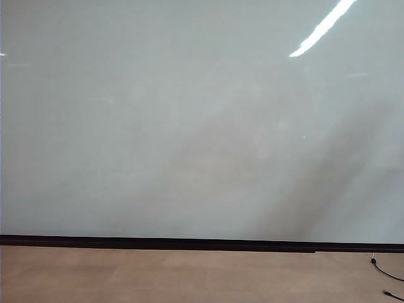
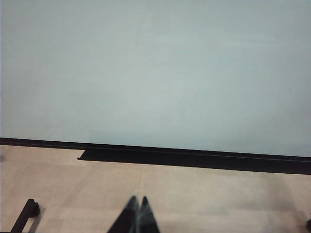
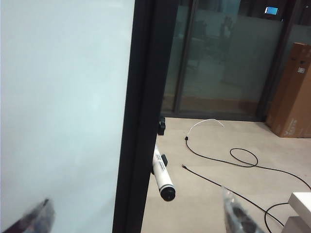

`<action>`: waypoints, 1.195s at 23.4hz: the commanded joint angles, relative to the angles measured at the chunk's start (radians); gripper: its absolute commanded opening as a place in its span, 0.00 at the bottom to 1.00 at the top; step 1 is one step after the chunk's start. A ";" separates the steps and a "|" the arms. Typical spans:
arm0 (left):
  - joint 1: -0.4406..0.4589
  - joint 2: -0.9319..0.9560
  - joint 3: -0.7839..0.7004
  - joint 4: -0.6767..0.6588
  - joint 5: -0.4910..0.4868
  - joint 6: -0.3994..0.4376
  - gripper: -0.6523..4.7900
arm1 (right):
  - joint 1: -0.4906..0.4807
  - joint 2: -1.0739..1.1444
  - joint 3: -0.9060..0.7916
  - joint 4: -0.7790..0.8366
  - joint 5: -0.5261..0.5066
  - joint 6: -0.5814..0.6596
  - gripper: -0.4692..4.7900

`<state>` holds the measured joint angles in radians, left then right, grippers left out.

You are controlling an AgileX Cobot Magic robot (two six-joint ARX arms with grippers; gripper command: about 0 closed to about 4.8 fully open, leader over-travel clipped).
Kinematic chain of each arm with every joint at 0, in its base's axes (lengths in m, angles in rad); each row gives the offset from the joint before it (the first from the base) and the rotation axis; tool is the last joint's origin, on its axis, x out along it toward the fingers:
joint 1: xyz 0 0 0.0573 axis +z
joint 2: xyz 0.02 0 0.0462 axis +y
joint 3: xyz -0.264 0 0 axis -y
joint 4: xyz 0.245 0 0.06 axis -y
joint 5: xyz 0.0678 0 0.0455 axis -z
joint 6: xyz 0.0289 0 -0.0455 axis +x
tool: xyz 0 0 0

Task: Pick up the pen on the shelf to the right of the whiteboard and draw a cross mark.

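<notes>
Blurred at the edges of the right wrist view, the right gripper (image 3: 138,216) stands with its dark fingers spread wide and empty, the slim white pen (image 3: 161,174) with dark end cap between and beyond them, jutting from the black frame at the right edge of the glossy pale whiteboard (image 3: 63,107). Light, stiff and smooth-barrelled, it should probably be pinched mid-barrel to prevent slipping. In the left wrist view, the left gripper (image 2: 137,201) hangs clenched and empty above tan wooden floor (image 2: 194,194).
</notes>
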<state>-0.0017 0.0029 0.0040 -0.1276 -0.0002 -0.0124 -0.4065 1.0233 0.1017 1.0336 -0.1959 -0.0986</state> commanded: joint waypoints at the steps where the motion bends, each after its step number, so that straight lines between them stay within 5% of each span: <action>1: 0.000 0.000 0.003 0.009 0.004 0.004 0.11 | -0.020 0.141 0.003 0.180 -0.024 -0.010 1.00; 4: 0.000 0.000 0.003 0.009 0.004 0.005 0.11 | -0.072 0.313 0.003 0.375 -0.100 -0.005 1.00; 12: 0.000 0.000 0.003 0.009 0.004 0.004 0.11 | -0.134 0.515 0.147 0.382 -0.279 -0.013 1.00; 28: 0.000 0.000 0.003 0.009 0.003 0.004 0.11 | -0.146 0.779 0.393 0.381 -0.367 0.097 1.00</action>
<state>-0.0017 0.0029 0.0040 -0.1280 -0.0002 -0.0120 -0.5510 1.7908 0.4812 1.3998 -0.5468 -0.0216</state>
